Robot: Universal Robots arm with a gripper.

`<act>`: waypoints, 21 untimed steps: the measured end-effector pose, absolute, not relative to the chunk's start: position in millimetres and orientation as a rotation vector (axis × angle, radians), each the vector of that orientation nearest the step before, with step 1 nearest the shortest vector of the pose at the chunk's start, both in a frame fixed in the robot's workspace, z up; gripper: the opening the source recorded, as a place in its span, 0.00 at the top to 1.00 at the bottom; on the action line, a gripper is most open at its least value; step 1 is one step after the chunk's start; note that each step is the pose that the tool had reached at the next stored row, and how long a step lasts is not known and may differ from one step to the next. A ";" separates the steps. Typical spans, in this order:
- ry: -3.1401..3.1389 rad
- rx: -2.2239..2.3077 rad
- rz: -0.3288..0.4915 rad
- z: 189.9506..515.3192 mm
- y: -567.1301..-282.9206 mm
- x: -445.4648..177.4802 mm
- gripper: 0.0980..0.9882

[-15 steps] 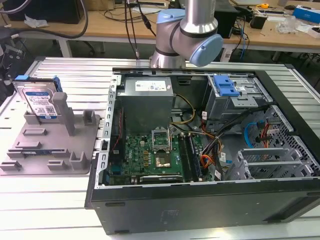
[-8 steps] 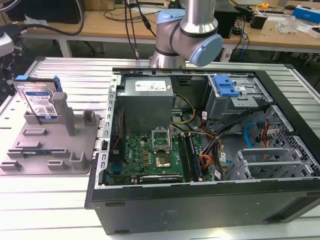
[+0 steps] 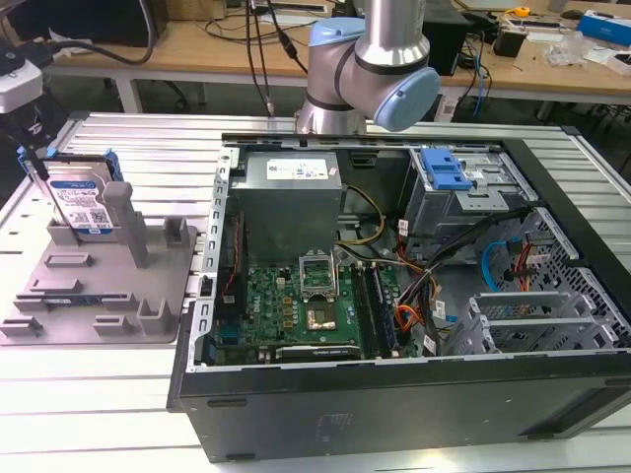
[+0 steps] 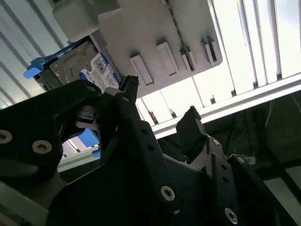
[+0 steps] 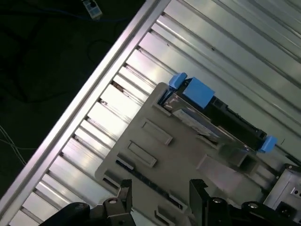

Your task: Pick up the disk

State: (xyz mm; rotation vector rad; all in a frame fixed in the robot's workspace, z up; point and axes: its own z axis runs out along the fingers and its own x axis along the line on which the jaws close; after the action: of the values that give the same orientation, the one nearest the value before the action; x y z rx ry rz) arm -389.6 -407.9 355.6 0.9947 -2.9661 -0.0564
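Observation:
The disk is a silver-grey hard drive with a blue-and-white label and blue side rails. It stands on edge in the grey fixture tray at the exterior view's left. Both wrist views show the disk and the tray. My gripper hovers above the tray, apart from the disk, open with nothing between its black fingers. The arm's wrist head sits at the exterior view's far left, above the disk.
An open computer case lies to the tray's right in the exterior view, with a blue latch on its drive cage. Everything rests on a slatted aluminium table, whose edge runs close to the tray. Upright posts stand beside the disk.

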 end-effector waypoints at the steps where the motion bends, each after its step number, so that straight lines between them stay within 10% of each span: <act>1: -2.956 1.023 -0.056 355.3 -407.9 -389.6 0.44; 21: -2.639 1.669 -0.045 349.5 -407.9 -389.6 0.44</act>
State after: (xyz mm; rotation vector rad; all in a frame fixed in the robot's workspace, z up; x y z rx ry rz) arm -389.6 -407.9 349.5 1.6691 -2.6392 -0.0447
